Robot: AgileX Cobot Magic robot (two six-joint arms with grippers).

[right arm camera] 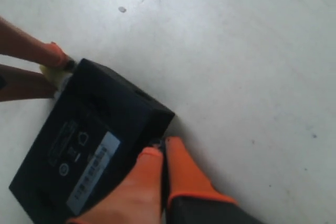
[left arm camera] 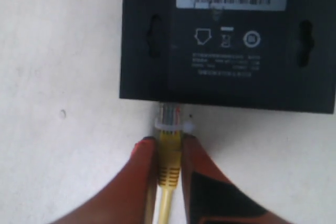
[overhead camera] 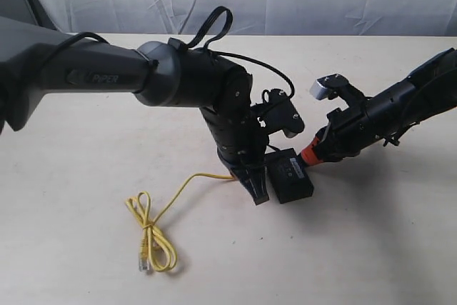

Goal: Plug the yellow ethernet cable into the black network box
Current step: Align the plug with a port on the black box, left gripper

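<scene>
1. One pale desk [overhead camera: 371, 248] carries everything, and the black network box [overhead camera: 289, 175] lies flat on it near the middle, label side up.
2. Two arms meet at that box. The left arm [overhead camera: 186, 76] comes down on the side where the cord enters, and the right arm [overhead camera: 400, 105] reaches the opposite end.
3. Most of the yellow ethernet cable [overhead camera: 153, 230] lies slack on the desk, well apart from the box. Its knotted loop and free plug rest there, while one strand runs up to the box.
4. At the box's far end the right end effector [right arm camera: 160, 148] is clenched, with its orange fingers almost together and nothing visible between them. Its tips press against the box wall, which looks like bracing.
5. Beside the box's near edge, the left end effector [left arm camera: 169, 142] is grasping the yellow ethernet cable by the boot just behind its connector.
6. Pointing straight at the box, the clear plug [left arm camera: 169, 119] has its tip at or just inside the edge. Its wire colours and latch tab show outside the box.
7. Judged from this, pickup, alignment and bracing are done, and insertion has only started.
8. Remaining work appears to be a straight push until the plug seats, then letting go on both sides.
9. The socket itself is hidden under the box's edge, so how deep the plug sits cannot be told.
</scene>
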